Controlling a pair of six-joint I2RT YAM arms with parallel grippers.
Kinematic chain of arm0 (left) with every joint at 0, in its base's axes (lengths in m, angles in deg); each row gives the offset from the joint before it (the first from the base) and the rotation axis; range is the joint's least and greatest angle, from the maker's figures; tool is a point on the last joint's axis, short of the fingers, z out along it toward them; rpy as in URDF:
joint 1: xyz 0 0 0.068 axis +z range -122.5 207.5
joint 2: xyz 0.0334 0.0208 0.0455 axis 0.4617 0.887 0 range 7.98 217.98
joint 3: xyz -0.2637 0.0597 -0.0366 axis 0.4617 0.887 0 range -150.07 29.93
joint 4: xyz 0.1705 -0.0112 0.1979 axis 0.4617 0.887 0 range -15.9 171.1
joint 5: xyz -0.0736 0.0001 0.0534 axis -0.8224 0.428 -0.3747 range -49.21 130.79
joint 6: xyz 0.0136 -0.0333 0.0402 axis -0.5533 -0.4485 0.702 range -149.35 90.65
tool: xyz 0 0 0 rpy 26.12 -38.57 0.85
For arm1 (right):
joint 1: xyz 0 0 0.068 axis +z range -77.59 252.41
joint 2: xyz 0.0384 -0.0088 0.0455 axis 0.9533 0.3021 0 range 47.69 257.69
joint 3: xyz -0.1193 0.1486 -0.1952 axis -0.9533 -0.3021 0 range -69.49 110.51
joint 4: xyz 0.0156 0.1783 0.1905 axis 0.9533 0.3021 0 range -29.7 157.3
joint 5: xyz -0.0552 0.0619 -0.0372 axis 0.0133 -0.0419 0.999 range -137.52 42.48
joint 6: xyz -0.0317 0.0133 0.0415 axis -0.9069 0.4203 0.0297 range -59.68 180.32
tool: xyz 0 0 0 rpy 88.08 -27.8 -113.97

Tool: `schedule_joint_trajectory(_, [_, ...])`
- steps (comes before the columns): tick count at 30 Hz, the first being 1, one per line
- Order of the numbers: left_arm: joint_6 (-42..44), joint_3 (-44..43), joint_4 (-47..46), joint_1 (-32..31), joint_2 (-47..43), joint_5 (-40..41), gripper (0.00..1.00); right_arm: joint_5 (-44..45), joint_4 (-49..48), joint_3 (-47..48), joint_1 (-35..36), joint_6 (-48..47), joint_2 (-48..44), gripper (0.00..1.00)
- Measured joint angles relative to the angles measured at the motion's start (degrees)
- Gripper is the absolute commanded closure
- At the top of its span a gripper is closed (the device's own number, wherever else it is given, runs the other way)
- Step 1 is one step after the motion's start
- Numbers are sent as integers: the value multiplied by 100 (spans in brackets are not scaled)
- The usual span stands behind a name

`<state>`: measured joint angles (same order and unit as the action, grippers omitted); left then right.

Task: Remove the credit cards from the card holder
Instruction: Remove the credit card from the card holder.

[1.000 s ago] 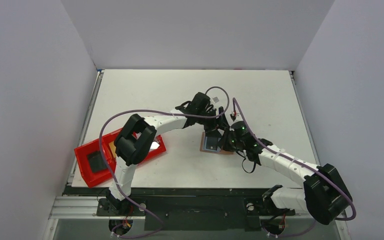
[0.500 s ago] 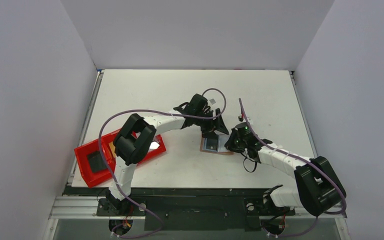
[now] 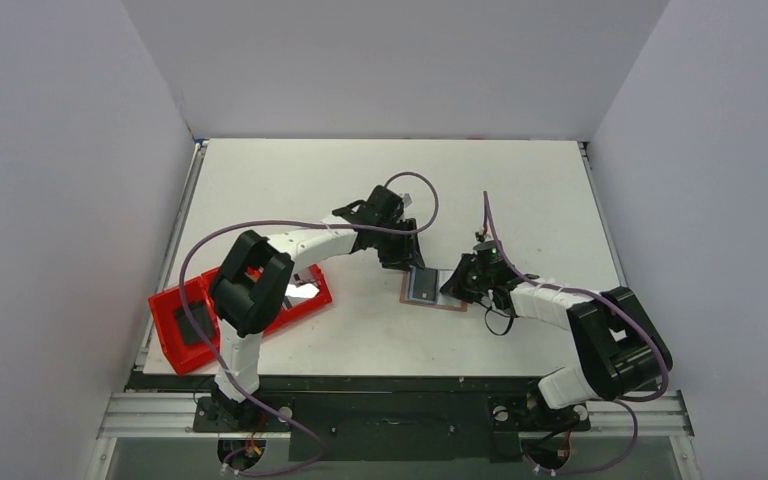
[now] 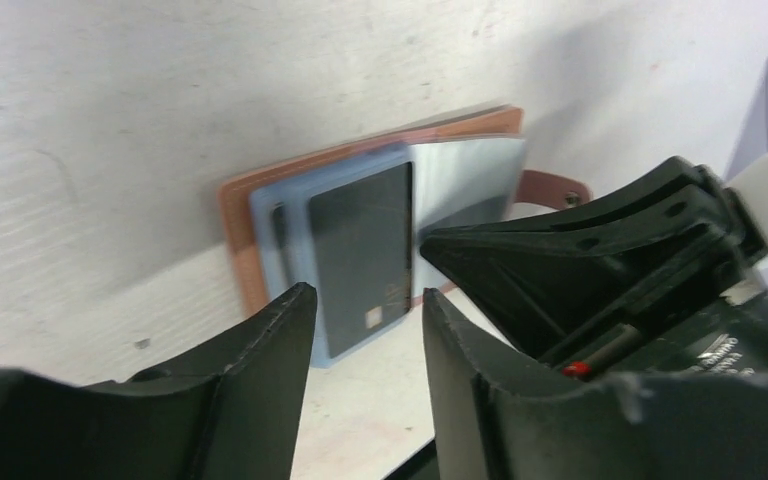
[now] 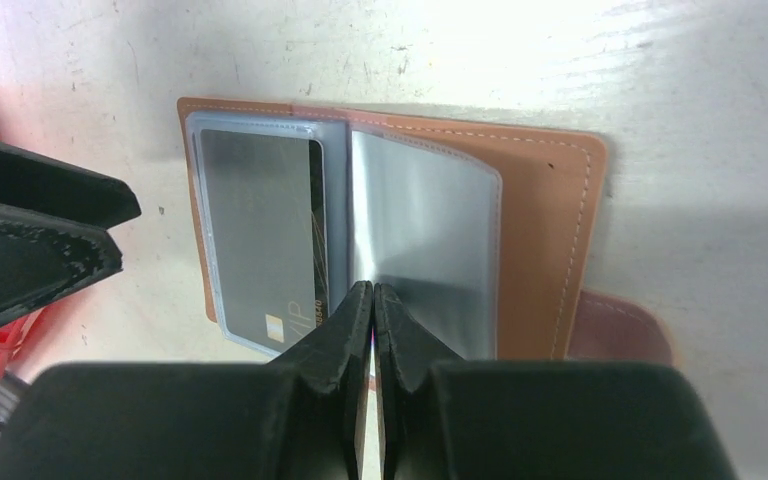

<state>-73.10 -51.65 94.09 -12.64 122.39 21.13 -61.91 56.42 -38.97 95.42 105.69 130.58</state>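
Right wrist view: the right gripper (image 5: 372, 300) is seen pressed together at the fold of the card holder (image 5: 550, 200), laid open on the table (image 5: 660, 50); the left gripper (image 4: 365, 297) is held spread beside it; a credit card (image 5: 260, 230) is still sleeved, so extraction is judged unfinished

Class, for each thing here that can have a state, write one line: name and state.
Tan-brown leather bifold card holder: open, flat on the table.
Dark shiny credit card: inside a clear sleeve of the holder.
Left gripper: open, near the holder.
Right gripper: shut, at the holder's fold.
Red plastic tray: holds a black item.
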Motion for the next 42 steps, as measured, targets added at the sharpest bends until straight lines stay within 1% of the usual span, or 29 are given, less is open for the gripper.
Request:
schedule_joint_trajectory(2, [162,0,146,0,-26,199,76,-118,-107,9,-39,61,85,94])
schedule_joint_trajectory(4, [293,0,271,0,-26,343,81,-251,-227,11,-94,133,175,93])
schedule_joint_trajectory(8, [457,0,404,-7,-26,492,85,-485,-404,11,-249,295,293,89])
schedule_joint_trajectory(11, [535,0,415,-31,-20,540,88,-612,-509,11,-348,378,348,88])
schedule_joint_trajectory(27, [566,-59,446,-282,293,717,95,-968,-1034,-116,-546,678,551,86])
schedule_joint_trajectory(32, [538,-175,551,-328,350,863,98,-1067,-1217,-210,-643,756,557,84])
schedule_joint_trajectory(36, [505,-240,597,-358,380,949,99,-1193,-1390,-310,-750,807,557,81])
schedule_joint_trajectory(42, [470,-313,638,-380,426,1010,99,-1318,-1554,-389,-800,835,557,80])
